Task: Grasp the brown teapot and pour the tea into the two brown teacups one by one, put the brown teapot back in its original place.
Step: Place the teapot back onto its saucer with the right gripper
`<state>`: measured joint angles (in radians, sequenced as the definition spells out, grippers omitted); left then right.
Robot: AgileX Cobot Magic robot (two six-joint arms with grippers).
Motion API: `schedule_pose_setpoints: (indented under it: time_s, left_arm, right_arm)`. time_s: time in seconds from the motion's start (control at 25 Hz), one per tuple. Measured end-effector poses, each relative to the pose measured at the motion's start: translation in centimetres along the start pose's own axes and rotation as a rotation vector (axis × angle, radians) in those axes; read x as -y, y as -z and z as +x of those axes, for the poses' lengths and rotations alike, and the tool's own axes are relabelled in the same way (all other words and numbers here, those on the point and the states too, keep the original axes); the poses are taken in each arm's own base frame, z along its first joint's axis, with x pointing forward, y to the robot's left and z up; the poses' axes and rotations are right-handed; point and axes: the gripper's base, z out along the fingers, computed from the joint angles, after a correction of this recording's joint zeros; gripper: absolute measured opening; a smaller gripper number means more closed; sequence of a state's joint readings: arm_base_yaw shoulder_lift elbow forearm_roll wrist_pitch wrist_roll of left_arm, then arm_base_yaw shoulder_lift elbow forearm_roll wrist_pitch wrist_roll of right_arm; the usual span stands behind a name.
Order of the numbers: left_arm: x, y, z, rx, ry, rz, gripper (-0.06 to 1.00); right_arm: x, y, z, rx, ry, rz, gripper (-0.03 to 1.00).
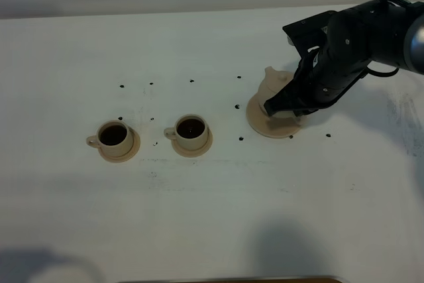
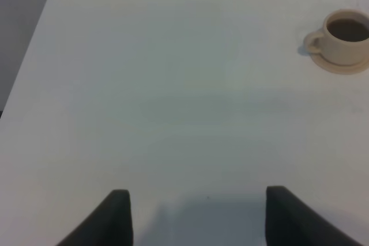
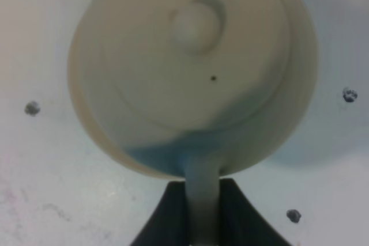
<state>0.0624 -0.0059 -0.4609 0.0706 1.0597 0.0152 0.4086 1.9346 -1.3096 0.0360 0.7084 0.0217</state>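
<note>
With both cups (image 1: 118,135) dark with tea, my right gripper (image 3: 203,200) pinches the handle of the teapot (image 1: 275,87) over its saucer (image 1: 258,120).

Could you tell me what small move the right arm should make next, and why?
Probably keep the right gripper on the teapot handle and start lifting and tilting the teapot. Both cups hold dark tea, and the teapot is still held over its wide saucer.
</note>
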Motion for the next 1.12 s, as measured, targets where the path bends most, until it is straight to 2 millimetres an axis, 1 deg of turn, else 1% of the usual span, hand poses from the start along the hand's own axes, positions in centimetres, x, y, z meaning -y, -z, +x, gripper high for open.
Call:
schedule_pose_setpoints:
  time_s: [0.2,0.44,0.64,0.96,1.04,1.12]
  left_arm:
    - [0.0,0.0,0.0,0.0,0.0,0.0,0.49]
    - [0.0,0.0,0.0,0.0,0.0,0.0,0.49]
    - [0.0,0.0,0.0,0.0,0.0,0.0,0.49]
    - [0.0,0.0,0.0,0.0,0.0,0.0,0.49]
    - [0.0,0.0,0.0,0.0,0.0,0.0,0.49]
    - [0.0,0.0,0.0,0.0,0.0,0.0,0.49]
  right_arm:
    - [-0.1,-0.7,0.7,0.007,-0.002,-0.005,0.11]
    - [-0.7,-0.8,0.5,0.043,-0.006,-0.011,0.11]
    - [-0.6,-1.4,1.2,0.028,-0.018,-0.01,0.11]
    - [-0.7,-1.5,1.3,0.034,-0.035,-0.011,0.11]
    - [-0.7,-1.5,1.3,0.034,-0.041,-0.011,0.12]
    - [-0.7,-1.5,1.3,0.034,-0.043,-0.011,0.18]
